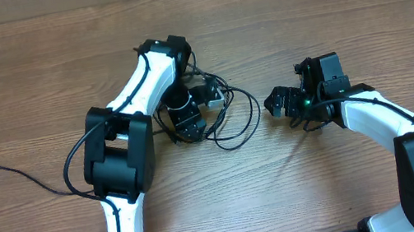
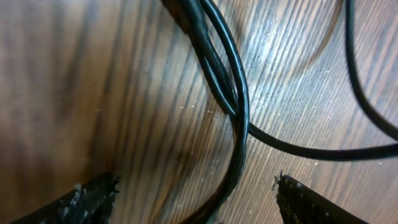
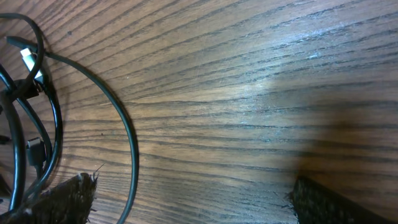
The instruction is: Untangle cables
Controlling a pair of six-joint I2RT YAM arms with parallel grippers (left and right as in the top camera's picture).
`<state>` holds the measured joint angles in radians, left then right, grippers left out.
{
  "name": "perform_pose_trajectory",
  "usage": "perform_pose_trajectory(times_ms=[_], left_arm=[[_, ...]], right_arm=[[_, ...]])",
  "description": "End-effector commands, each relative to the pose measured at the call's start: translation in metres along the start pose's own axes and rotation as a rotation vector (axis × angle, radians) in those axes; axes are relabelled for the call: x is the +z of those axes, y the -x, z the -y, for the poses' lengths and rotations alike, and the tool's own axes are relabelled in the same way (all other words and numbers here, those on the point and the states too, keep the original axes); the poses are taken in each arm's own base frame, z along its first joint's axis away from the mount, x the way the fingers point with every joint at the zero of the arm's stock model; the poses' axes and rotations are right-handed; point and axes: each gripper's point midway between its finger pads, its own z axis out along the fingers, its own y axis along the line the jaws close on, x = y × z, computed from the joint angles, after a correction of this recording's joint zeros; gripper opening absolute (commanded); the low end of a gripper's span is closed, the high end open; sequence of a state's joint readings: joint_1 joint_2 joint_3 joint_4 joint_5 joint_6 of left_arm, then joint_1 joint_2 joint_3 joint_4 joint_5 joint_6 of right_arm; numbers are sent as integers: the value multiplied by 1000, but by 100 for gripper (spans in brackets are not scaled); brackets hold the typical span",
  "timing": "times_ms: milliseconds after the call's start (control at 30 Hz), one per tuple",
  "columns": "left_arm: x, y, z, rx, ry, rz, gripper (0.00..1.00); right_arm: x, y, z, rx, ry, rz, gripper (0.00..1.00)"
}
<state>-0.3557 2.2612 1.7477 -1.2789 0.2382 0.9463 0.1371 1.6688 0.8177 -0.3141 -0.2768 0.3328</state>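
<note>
The cables lay in a loose tangle of loops near the middle of the wooden table, right under my left gripper. That gripper's jaws stood wide apart, straddling a doubled black strand without touching it, nothing gripped. My right gripper hung just beside the tangle's right-hand loop, jaws fully spread and empty.

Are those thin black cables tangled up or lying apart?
Tangled. The cables lie in one bunch of overlapping loops on the table; close up, strands cross and press against each other.
</note>
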Motion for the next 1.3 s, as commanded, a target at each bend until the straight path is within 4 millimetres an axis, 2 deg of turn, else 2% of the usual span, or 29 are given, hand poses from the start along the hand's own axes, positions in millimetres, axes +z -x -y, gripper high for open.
perform_pose_trajectory(times_ms=[0, 67, 100, 167, 200, 333, 400, 533, 667, 733, 800, 833, 900, 967, 1067, 1200, 1267], left_arm=[[9, -6, 5, 21, -19, -14, 81], [15, -7, 4, 22, -14, -12, 79], [17, -7, 2, 23, -8, -9, 74], [23, -7, -1, 26, 3, 0, 41], [27, -9, -1, 25, 1, -2, 32], [52, -23, 6, 17, -21, -31, 33], [56, -26, 8, 16, -26, -33, 27], [55, -25, 5, 17, -13, -33, 6], [38, -23, -7, -80, 51, -58, 4], [5, -20, -13, -110, 120, -82, 4], [-27, -12, -8, -100, 145, -65, 4], [-53, -4, -1, -89, 163, -30, 4], [-95, 11, 18, -62, 183, 43, 4], [-126, 20, 34, -37, 204, 109, 4], [-187, 41, 73, 31, 251, 288, 4], [-243, 38, 104, 18, 366, 423, 4], [-259, 33, 112, -12, 402, 468, 4]], right_arm=[[5, -8, 16, 16, -53, -19, 100], [5, -9, 16, 17, -53, -20, 100], [5, -9, 16, 17, -53, -20, 100], [5, -9, 16, 17, -53, -20, 100], [5, -9, 16, 17, -53, -20, 100], [5, -9, 16, 21, -53, -20, 100], [5, -9, 16, 21, -53, -19, 100], [5, -9, 16, 24, -53, -20, 100], [5, -9, 16, 24, -53, -20, 100], [5, -9, 16, 24, -53, -20, 100], [5, -9, 16, 24, -53, -19, 100], [5, -9, 16, 24, -53, -19, 100], [5, -8, 16, 24, -53, -19, 100], [5, -9, 16, 24, -53, -19, 100], [5, -9, 16, 24, -53, -19, 100], [5, -9, 16, 24, -53, -20, 100], [5, -9, 17, 23, -54, -21, 100]])
